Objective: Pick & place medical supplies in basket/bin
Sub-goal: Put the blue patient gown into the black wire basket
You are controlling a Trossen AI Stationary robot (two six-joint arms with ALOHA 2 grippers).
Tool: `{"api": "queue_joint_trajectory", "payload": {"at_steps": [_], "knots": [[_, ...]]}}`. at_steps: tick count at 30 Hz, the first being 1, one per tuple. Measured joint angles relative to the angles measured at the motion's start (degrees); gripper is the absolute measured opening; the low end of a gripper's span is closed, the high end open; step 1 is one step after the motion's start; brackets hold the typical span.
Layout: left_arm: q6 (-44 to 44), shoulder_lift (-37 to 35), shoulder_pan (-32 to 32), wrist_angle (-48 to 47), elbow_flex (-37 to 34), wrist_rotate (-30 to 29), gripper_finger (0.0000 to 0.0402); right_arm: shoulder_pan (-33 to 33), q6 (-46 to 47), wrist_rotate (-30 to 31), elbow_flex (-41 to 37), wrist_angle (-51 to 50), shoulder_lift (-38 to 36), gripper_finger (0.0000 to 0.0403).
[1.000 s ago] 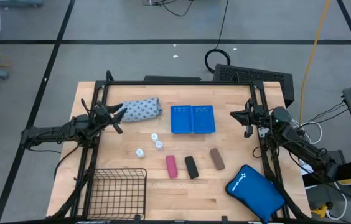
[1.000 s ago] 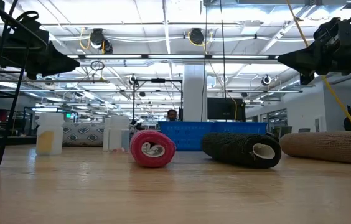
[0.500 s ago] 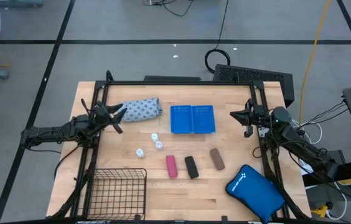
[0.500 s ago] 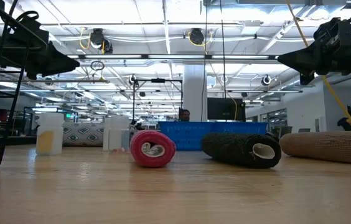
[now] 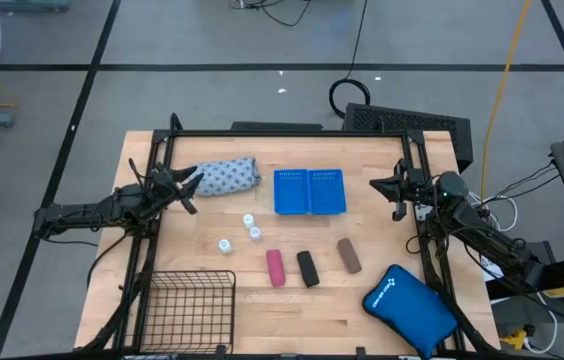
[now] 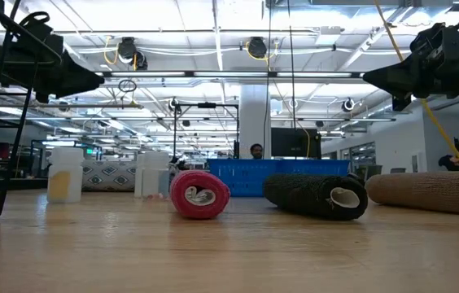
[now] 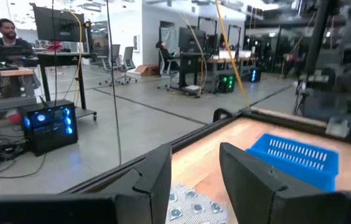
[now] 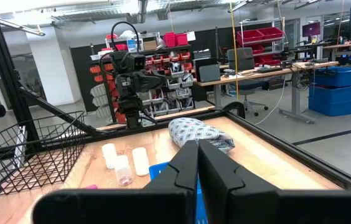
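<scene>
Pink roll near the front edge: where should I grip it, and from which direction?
Grip the pink roll across its narrow middle, coming straight down from above. It lies on its side, apart from the black roll, leaving finger room on both long sides. The left gripper, open, is probably the closer one.

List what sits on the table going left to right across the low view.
White vials → pink roll → black roll → brown roll.
</scene>
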Motion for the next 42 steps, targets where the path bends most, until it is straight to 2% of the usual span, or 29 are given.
{"api": "queue_joint_trajectory", "payload": {"at_steps": [3, 8, 14, 18, 24, 27, 30, 34, 37, 39, 42], "knots": [[-7.38, 0.0, 0.0, 1.71, 0.0, 2.63, 0.0145, 0.0, -0.01, 0.0, -0.01, 0.0, 0.01, 0.0004], [-19.31, 0.0, 0.0, 2.02, 0.0, 3.05, 0.0145, 0.0, -0.01, 0.0, 0.01, 0.0, -0.01, 0.0004], [-20.15, 0.0, 0.0, 1.98, 0.0, 4.06, 0.0145, 0.01, 0.0, 0.0, 0.01, -0.01, 0.01, 0.0004], [-24.97, 0.0, 0.0, 1.4, 0.0, 4.38, 0.0145, -0.01, 0.0, 0.0, 0.0, -0.01, 0.0, 0.0004], [-25.04, 1.62, 0.0, -1.13, 0.03, 6.42, 0.0153, 0.01, -0.01, 0.0, 0.0, 0.0, -0.01, 0.0004], [-25.5, 5.13, 0.2, -2.02, 2.3, 7.65, 0.0187, -0.01, 0.0, 0.0, -0.01, -0.01, -0.01, 0.0004], [-26.35, 10.29, 0.93, -5.07, 6.95, 9.11, 0.0243, 0.0, 0.0, 0.0, 0.0, 0.01, 0.0, 0.0004], [-23.2, 19.53, 1.9, -9.45, 15.25, 13.0, 0.033, 0.0, -0.01, 0.0, 0.0, -0.01, -0.01, 0.0004], [-19.46, 27.62, 2.22, -12.66, 22.63, 14.55, 0.038, 0.01, 0.0, 0.0, -0.01, 0.01, 0.01, 0.0004], [-16.34, 33.33, 2.36, -14.51, 28.3, 14.51, 0.0394, 0.01, 0.0, 0.0, 0.01, 0.0, 0.0, 0.0004], [-9.56, 41.2, 2.32, -20.14, 37.34, 14.67, 0.0389, -0.01, 0.0, 0.0, 0.01, -0.01, -0.01, 0.0004]]}}
